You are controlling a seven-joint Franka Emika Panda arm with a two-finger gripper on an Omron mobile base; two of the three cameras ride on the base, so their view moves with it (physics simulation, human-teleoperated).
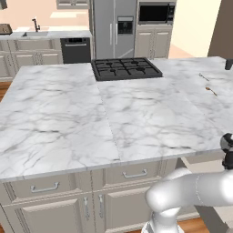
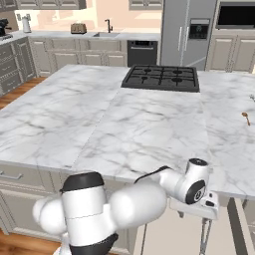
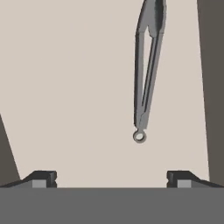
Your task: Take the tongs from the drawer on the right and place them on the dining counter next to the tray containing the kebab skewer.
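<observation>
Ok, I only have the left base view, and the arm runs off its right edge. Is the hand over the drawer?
Observer: Yes. The hand view looks down into the drawer, and the tongs lie flat on its pale floor.
Operator: Is the gripper on them?
Observer: No. The gripper is open, and both fingertips are clear of the tongs, whose ring end points toward it.
Operator: Where is the hand relative to the counter?
Observer: In the right base view it sits just below the front edge of the dining counter.

The tongs (image 3: 146,74) lie flat on the drawer (image 3: 70,87) floor.
</observation>
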